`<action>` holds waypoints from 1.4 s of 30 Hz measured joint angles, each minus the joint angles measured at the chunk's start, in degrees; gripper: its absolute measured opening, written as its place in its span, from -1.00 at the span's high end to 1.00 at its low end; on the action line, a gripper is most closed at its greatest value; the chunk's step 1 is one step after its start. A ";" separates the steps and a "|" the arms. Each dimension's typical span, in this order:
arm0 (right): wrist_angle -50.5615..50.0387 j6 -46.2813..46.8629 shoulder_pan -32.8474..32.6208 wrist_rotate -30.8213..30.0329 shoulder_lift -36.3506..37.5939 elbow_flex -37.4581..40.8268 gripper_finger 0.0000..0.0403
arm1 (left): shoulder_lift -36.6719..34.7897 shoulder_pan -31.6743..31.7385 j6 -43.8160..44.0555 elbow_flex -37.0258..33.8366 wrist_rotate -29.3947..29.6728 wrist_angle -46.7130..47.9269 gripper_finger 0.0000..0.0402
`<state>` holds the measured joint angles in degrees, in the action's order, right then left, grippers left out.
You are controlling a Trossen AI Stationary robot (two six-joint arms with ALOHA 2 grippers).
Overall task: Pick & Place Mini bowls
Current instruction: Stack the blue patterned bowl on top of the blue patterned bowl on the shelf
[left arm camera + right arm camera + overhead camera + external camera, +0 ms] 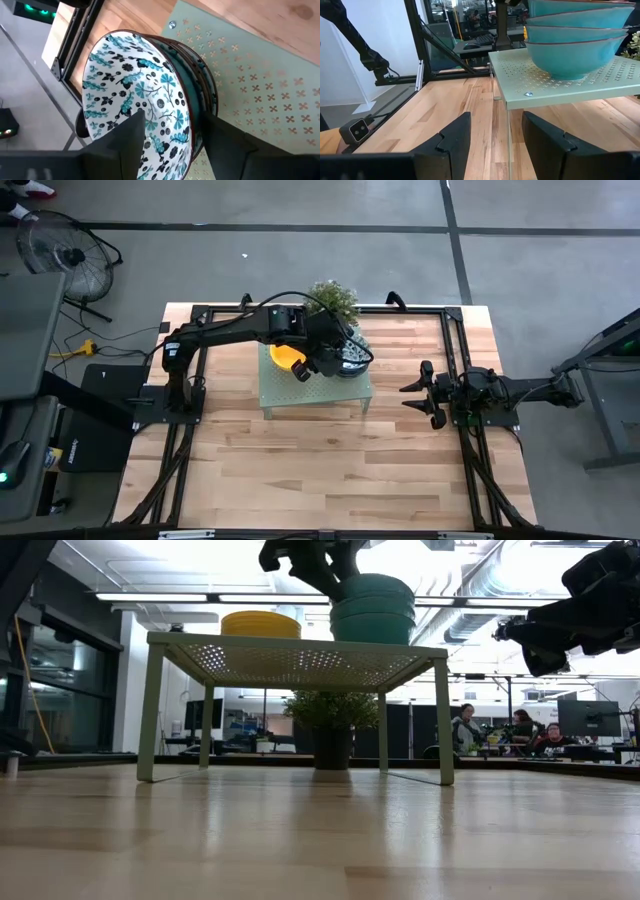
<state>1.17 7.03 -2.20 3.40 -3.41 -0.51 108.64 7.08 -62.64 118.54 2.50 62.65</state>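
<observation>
Left end effector (172, 137) is seen over the patterned bowl stack (349, 360) on the perforated green stand (285, 392), fingers apart, straddling the top bowl's rim. Yellow bowls (285, 355) are stacked at 9 o'clock of them. Right end effector (414, 395) is parked at 3 o'clock on the bench (330, 470), fingers apart.

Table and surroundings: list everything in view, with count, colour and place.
Patterned bowls: one stack, count unclear, white with blue-green pattern inside, teal outside, on the rack.
Yellow bowls: one stack, count unclear, yellow, on the rack beside the patterned stack.
Rack: one, pale green, perforated, mid-table.
Potted plant: one, green, behind the rack.
Table: one, light wood.
Fan: one, dark, on the floor.
People: several, seated in the background.
Left claw: open, astride the top patterned bowl's rim.
Right claw: open, empty, at the table's right side.
</observation>
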 joint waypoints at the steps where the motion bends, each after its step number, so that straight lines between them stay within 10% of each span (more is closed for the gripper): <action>1: 0.00 0.00 0.00 0.00 0.01 0.00 0.18 | 0.00 0.01 0.05 0.00 0.01 0.02 0.07; 19: 0.00 0.02 0.00 0.02 0.00 0.00 0.18 | -0.59 -2.31 -0.30 0.23 10.39 0.45 0.05; 42: 0.00 1.09 0.00 0.00 -0.01 0.00 0.18 | -0.60 -2.64 19.45 5.20 2.30 -6.48 0.05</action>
<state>1.17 8.12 -2.20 3.40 -3.42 -0.51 108.04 4.45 -43.19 123.74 4.79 56.17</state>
